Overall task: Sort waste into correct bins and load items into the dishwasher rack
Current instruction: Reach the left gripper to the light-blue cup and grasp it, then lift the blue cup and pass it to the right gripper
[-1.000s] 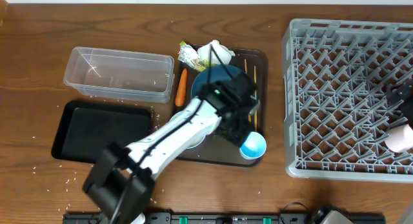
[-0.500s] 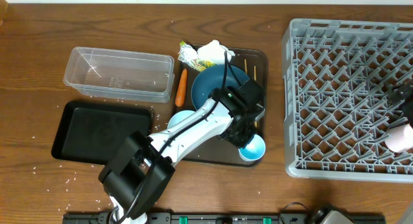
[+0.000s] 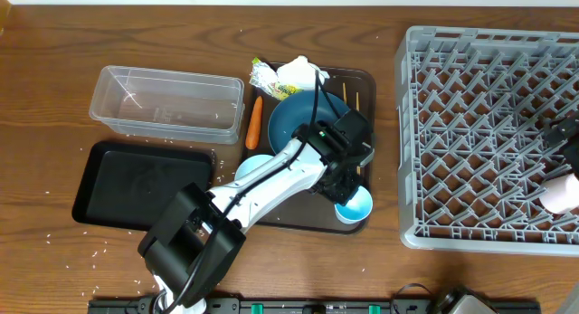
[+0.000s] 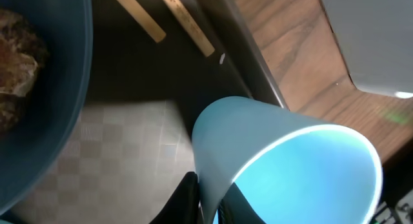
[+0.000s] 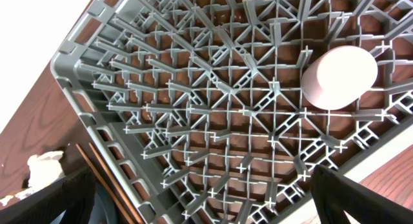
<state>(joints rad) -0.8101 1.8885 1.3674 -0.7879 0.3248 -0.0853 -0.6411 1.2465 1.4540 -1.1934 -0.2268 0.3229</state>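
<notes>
So the left jaws were clamped shut on the blue cup [image 4: 284,166]. The left wrist view showed the cup's wall pinched between the two fingers [image 4: 187,195]. From overhead the cup sat at the front right corner of the dark-brown serving tray [image 3: 366,79], just beside the dishwasher rack [image 3: 470,124]. I couldn't tell if it was off the tray or not.

That tray was crowded. The dark-blue dish [image 3: 289,119] had the brown food lump [image 4: 16,43] in it. The chopsticks [image 4: 187,20] lay between the dish and the tray's right edge, near the cup. The carrot [image 3: 254,122] was just left of the dish, with the tissue [image 3: 303,74] and wrapper [image 3: 263,77] at the back. The left arm [image 3: 271,174] stretched right across it all, hiding part of the dish and most of the white bowl [image 3: 253,165]. Any print on the wrapper was too small to read.

Off to the left on the counter [image 3: 54,61] sat the clear tub [image 3: 167,104] and the black tray [image 3: 136,183], with rice grains [image 3: 95,255] scattered nearby.

The right jaws were spread wide with nothing in them, hanging over the rack near the upside-down pink cup [image 5: 340,77].

Compared with a second earlier, the left arm's lower links had swung right. The wrist had slid off the dish toward the cup and now covered part of its rim. Everything else sat where it was.
</notes>
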